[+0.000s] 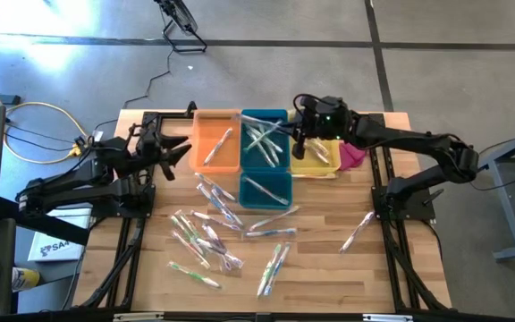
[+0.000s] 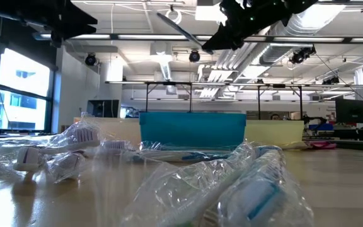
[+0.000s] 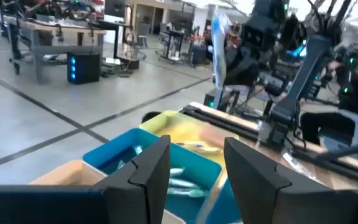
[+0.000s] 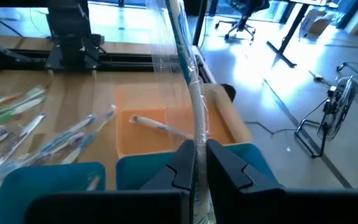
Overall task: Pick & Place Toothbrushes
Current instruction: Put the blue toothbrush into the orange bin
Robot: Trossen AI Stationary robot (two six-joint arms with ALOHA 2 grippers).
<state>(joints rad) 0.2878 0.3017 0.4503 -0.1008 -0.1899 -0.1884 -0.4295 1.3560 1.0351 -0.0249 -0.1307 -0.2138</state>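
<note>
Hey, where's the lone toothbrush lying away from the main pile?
In the high view, the lone toothbrush lies on the table's right side, beside the right arm's base, apart from the central pile.

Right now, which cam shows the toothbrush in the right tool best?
Right wrist view: the wrapped toothbrush rises straight from the shut right tool, filling the picture. Low view shows it slanting overhead. Left wrist view shows it far off. High view shows it only as a thin streak at the tool.

The right gripper (image 4: 196, 163) has its dark fingers (image 4: 180, 167) pinched on a wrapped toothbrush (image 4: 188, 68), which rises beyond the fingertips. Past the jaws sits an orange bin (image 4: 166, 127) holding one toothbrush (image 4: 157, 126); blue bins (image 4: 48, 180) lie nearer, and loose toothbrushes (image 4: 36, 134) are scattered on the wooden table (image 4: 61, 87) off to one side.
</note>
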